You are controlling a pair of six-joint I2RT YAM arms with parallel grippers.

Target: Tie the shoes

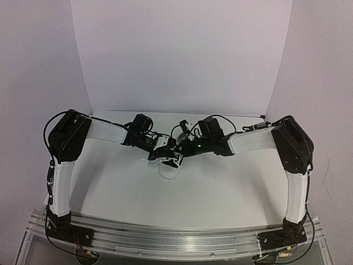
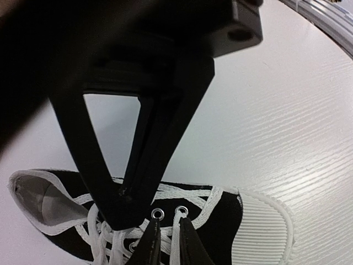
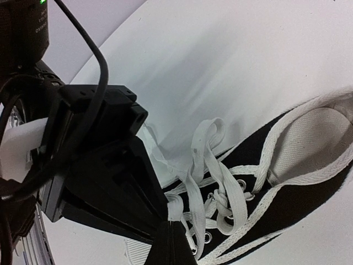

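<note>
Aluminium rail (image 1: 176, 238) runs along the near edge, with both arm bases bolted to it. White table (image 1: 231, 187) lies beyond. Left arm (image 1: 59, 182) stands at the left side, bends at the elbow and extends right toward centre. Right arm (image 1: 297, 182) mirrors it from the right side. The two wrists meet over mid-table.

Sneaker (image 1: 168, 170) sits on the table at centre, directly under the wrists. In the top view it is mostly covered, with only some laced black canvas and the pale toe end showing, pointing near. Black canvas, white rubber toe cap (image 2: 265, 232), white trim round the opening.

Laces (image 3: 212, 165) are white and flat, threaded through metal eyelets and crossed over the tongue. A loose loop stands above the crossings. Cannot tell whether the tangle at the middle eyelets is knotted.

Left gripper (image 2: 169, 242): fingers (image 2: 146, 248) drawn close with a narrow gap. One lace strand runs through the gap just past two eyelets, and the fingers appear to pinch it.

Right gripper (image 3: 174, 245): fingers (image 3: 176, 251) pressed together into one dark wedge, a lace end meeting the tip. From the left wrist they form a V closed at its point, down among the laces.

The two grippers' tips are just beside each other; cannot tell if they touch.

Far side: white backdrop (image 1: 182, 55) panels stand behind the table.
</note>
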